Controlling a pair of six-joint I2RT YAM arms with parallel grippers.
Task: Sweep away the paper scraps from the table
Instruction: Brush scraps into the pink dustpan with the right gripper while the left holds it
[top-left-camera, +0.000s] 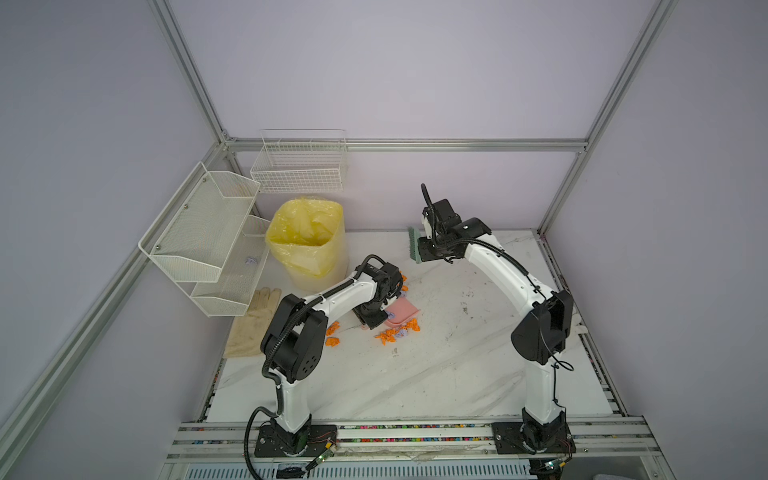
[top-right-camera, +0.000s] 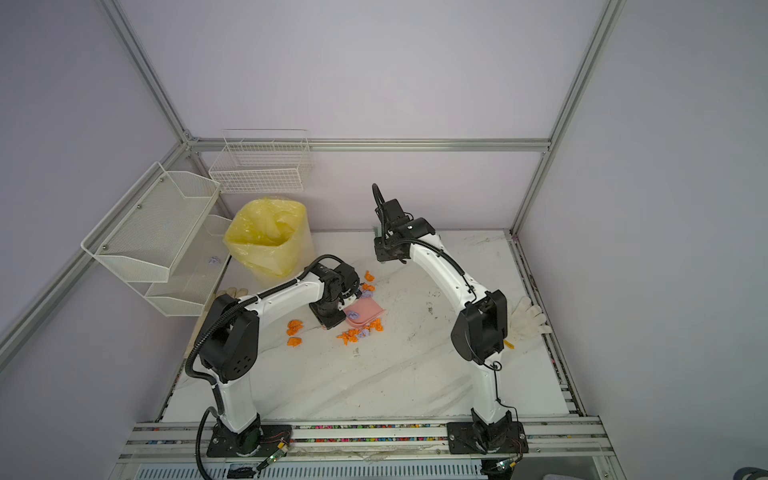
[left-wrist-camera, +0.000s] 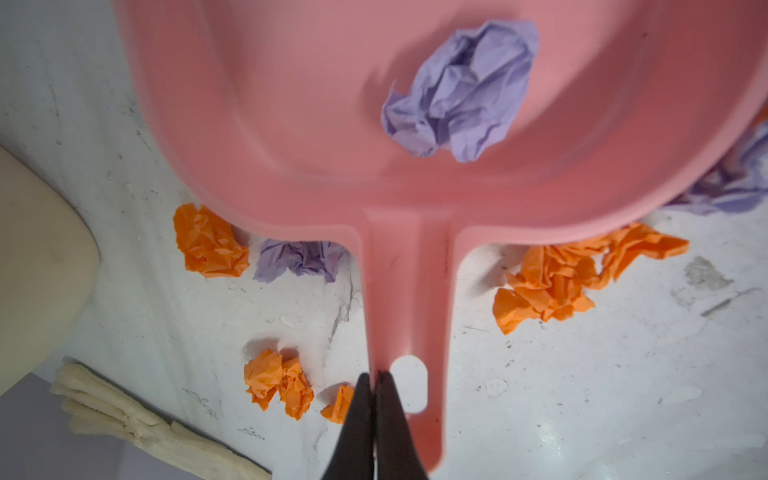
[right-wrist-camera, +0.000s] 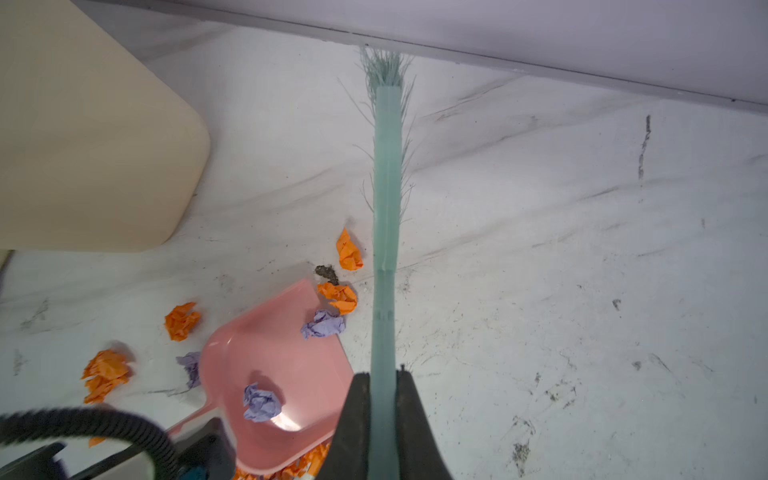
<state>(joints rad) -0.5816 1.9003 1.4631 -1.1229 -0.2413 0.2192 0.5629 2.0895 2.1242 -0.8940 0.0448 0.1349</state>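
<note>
Left gripper (left-wrist-camera: 376, 376) clamps the pink dustpan (left-wrist-camera: 291, 124) by its handle. Right gripper (right-wrist-camera: 383, 376) grips the green brush (right-wrist-camera: 386, 166), seemingly clear of the table (top-left-camera: 415, 382) near its far edge. Most paper scraps (top-right-camera: 359, 332) ring the pan mid-table, so next the brush must drop behind them and sweep inward.

Littering the table (top-left-camera: 415, 382) around its middle: paper scraps (top-left-camera: 392, 334), small crumpled wads, bright orange and pale lilac. Clustering thickest along the near rim of the pink dustpan (top-left-camera: 405, 309), lying just beside it and partly under it. Sitting singly or in pairs off to the left and at the far side too. Resting inside the pan, one lilac wad (left-wrist-camera: 461, 91). Spreading flat and white beneath, marbled with grey diagonal veins, carrying small dark marks.
</note>
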